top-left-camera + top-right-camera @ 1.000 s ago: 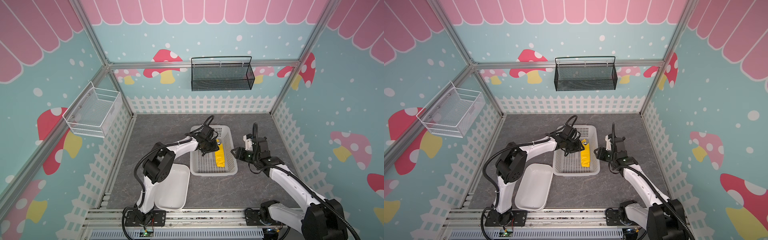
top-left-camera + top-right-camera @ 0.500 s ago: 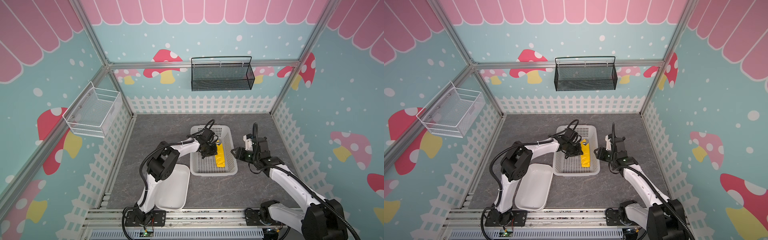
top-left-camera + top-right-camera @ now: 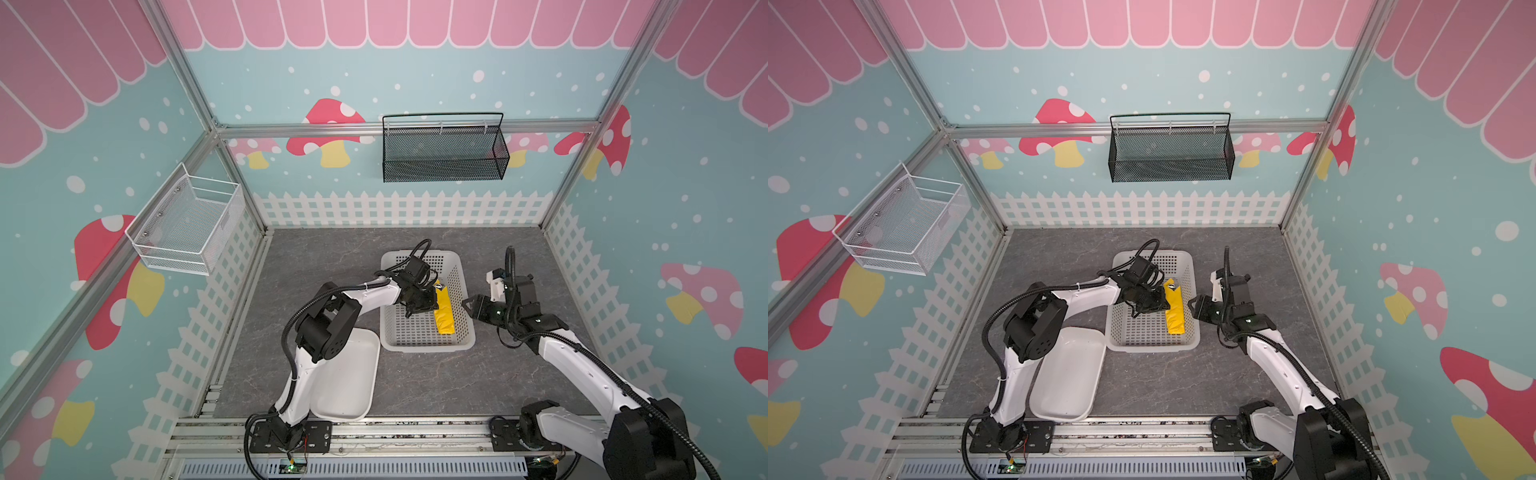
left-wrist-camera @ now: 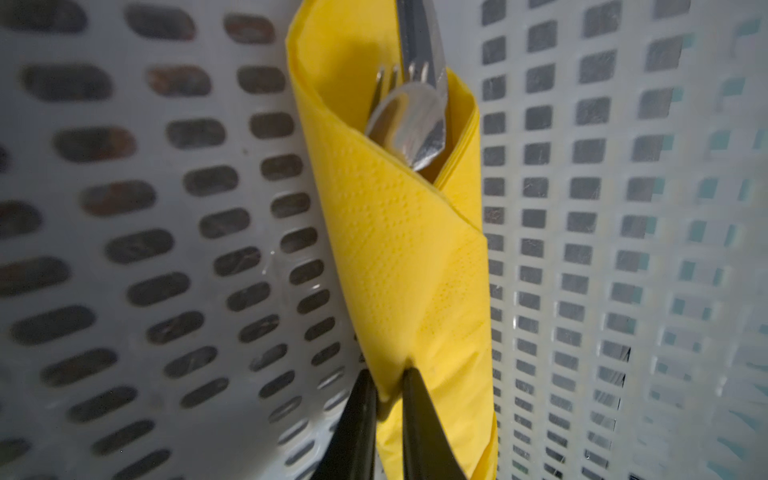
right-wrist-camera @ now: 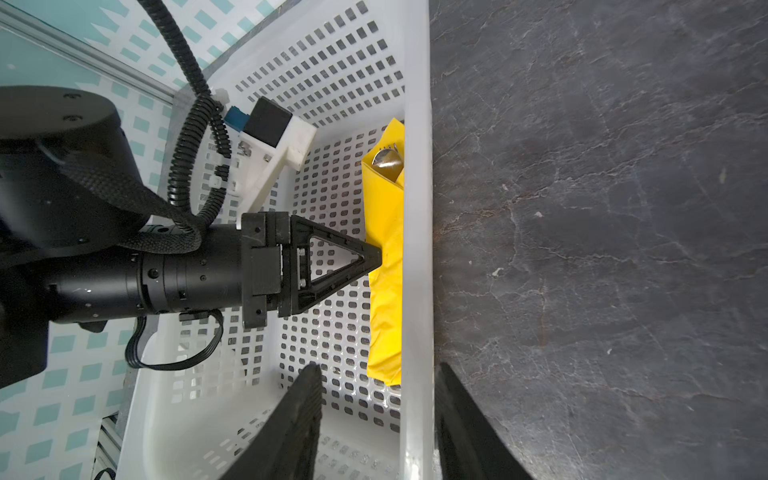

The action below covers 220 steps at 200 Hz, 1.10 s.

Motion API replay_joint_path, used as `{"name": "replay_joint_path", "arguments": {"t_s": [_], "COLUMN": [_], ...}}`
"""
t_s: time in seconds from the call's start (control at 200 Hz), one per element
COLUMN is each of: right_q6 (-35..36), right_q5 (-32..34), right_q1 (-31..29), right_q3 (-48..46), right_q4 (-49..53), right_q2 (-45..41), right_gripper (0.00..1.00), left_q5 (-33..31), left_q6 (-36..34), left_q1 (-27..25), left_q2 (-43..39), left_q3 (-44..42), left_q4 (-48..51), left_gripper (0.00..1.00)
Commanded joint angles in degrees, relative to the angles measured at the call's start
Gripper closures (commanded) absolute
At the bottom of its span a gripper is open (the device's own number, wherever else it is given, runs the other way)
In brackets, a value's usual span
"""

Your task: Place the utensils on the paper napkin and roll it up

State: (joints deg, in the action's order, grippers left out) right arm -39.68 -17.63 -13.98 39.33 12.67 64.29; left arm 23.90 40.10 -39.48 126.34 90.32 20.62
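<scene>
The paper napkin [image 3: 444,309] [image 3: 1174,309] is bright yellow and rolled into a long bundle. It lies inside the white perforated basket [image 3: 428,347] [image 3: 1152,347] along its right wall. The utensils [image 4: 409,120] [image 5: 384,160], a spoon bowl, fork tines and a knife blade, poke out of the roll's far end. My left gripper [image 4: 388,374] [image 3: 432,305] reaches into the basket and is shut on a fold of the napkin [image 4: 407,257] at mid-length. My right gripper [image 5: 378,368] [image 3: 467,305] is open, one finger on each side of the basket's right wall [image 5: 417,208].
A white oblong tray [image 3: 349,382] lies on the grey floor at the front left, beside the left arm. A black mesh basket [image 3: 442,149] hangs on the back wall and a white wire basket [image 3: 187,224] on the left wall.
My left gripper's jaws have closed on the napkin roll inside the basket. The right arm has not moved.
</scene>
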Motion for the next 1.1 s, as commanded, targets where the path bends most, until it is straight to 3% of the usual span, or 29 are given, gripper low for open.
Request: {"name": "replay_joint_path", "arguments": {"t_s": [0.0,0.215,0.435,0.811,0.926,1.096], "right_q6": [0.0,0.8,2.1,4.4,5.8,14.4], "right_q5": [0.0,1.5,8.2,27.6,36.6,47.5], "right_q1": [-0.2,-0.3,-0.2,-0.3,-0.3,-0.3], "right_q3": [-0.7,-0.4,0.2,-2.5,-3.3,-6.7], "right_q4": [0.1,0.4,2.4,1.1,-0.8,-10.5], "right_q2": [-0.1,-0.3,-2.0,-8.4,-9.3,-10.0], "right_gripper": [0.53,0.54,0.53,0.45,0.37,0.33], "left_q5": [-0.2,-1.9,-4.7,-14.3,-18.1,-23.3], "left_q6": [-1.3,-2.3,-3.2,-7.2,-8.1,-9.8], "left_q1": [-0.8,-0.7,-0.7,0.3,2.0,6.4], "left_q2": [0.4,-3.3,-11.2,-26.9,-33.5,-44.1], "left_q3": [-1.5,-3.2,-7.4,-18.0,-23.7,-33.1], "left_q4": [-1.2,-1.2,-3.0,-7.2,-9.3,-12.8], "left_gripper": [0.83,0.72,0.61,0.59,0.6,0.58]}}
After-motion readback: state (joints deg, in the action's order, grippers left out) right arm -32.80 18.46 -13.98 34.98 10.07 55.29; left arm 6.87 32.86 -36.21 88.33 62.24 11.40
